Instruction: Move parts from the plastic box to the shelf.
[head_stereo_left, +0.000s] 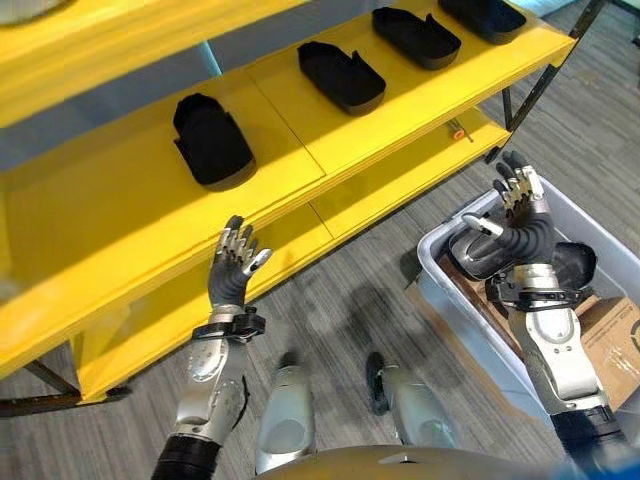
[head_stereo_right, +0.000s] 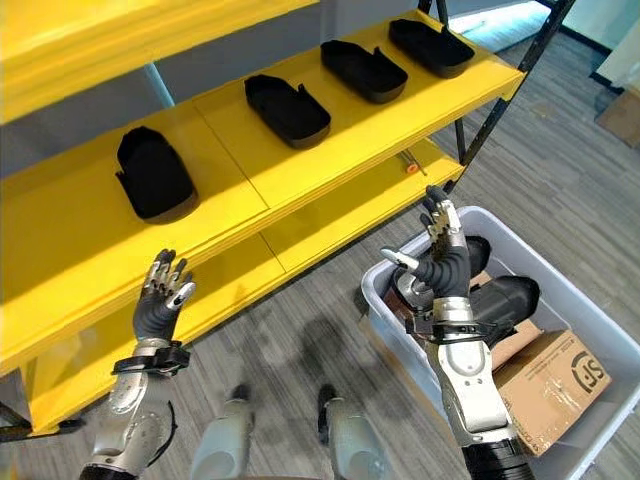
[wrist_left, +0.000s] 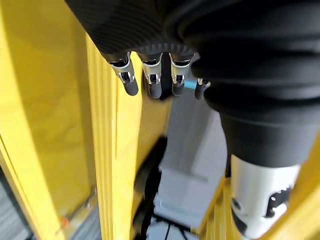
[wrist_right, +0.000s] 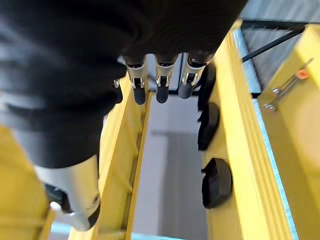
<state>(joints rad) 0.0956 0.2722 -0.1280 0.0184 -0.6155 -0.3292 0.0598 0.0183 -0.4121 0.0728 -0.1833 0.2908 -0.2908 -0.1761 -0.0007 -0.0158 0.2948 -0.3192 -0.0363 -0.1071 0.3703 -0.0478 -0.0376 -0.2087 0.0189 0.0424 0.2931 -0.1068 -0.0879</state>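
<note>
I'm between picks: both hands empty with fingers straight, left hand (head_stereo_left: 236, 262) lower left by the yellow shelf (head_stereo_left: 110, 200), right hand (head_stereo_left: 517, 215) above the plastic box (head_stereo_left: 440, 290) lower right, so next I reach down for a black part (head_stereo_left: 578, 262) there.

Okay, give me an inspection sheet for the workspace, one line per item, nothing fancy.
Surface: yellow metal shelf on dark legs, standing on grey wood-look floor.
Job's things: four black moulded plastic parts in a row on the middle shelf level; more black parts in the grey plastic box on the floor.
Clutter: brown cardboard carton inside the box; small metal tool with an orange tip on the lower shelf level.
Hands: left hand raised before the shelf edge, fingers straight, empty; right hand raised above the box, fingers straight, empty.
Cables: nothing seen.
Surroundings: pale wall and a brown item beyond the floor.
</note>
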